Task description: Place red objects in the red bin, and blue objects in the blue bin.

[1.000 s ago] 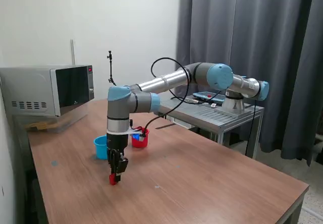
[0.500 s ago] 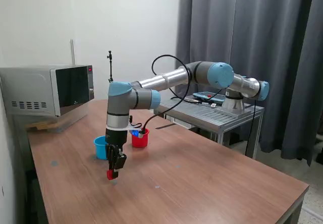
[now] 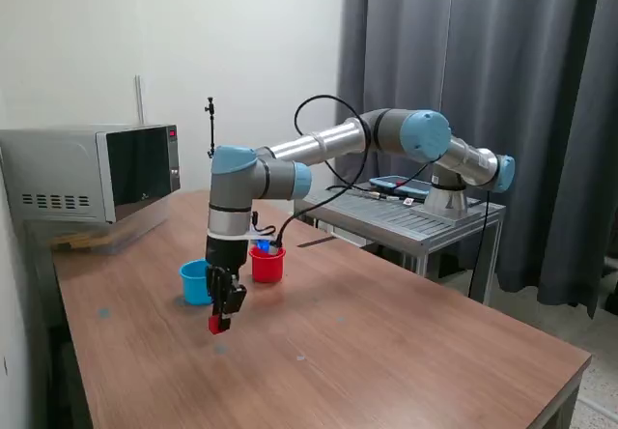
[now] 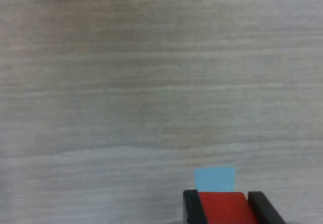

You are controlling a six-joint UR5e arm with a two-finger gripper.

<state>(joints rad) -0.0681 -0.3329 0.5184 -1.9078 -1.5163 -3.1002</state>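
- End effector (image 3: 220, 325): two black fingers pointing straight down, closed on a red cube (image 3: 218, 326). It hangs clear of the surface (image 3: 386, 332), just in front of the blue bin in the exterior view.
- Red cube, wrist view (image 4: 227, 208): matte, flat-faced, square-edged; clamped between the two black fingers (image 4: 191, 205), one pressed to each side face. As a cube it has no long axis; the faces sit square to the fingers.
- Red bin (image 3: 267, 265): small round plastic cup, smooth, slightly tapered, upright with its mouth up. It stands on the surface just to the exterior view's right of the arm's wrist column, behind the held cube. A bit of blue shows at its rim; what that is cannot be told.
- Blue bin (image 3: 195, 282): round light-blue plastic cup, smooth, upright, mouth up. It stands at the exterior view's left of the red bin, near it, partly hidden by the wrist.
- Surface: brown wood-grain top, matte, with fine parallel grain lines across the wrist view.
- Pale blue square patch (image 4: 214, 178): flat on the wood just beyond the held cube in the wrist view; its material cannot be told.
- Arm (image 3: 319, 145): silver tubes with light-blue joint caps, black cable looping beside it.
- Microwave (image 3: 92, 172): grey box, dark glossy door, at the exterior view's left.
- Metal side table (image 3: 415, 218): carries the arm's base.
- Dark grey curtain (image 3: 502, 71): hangs in folds behind.
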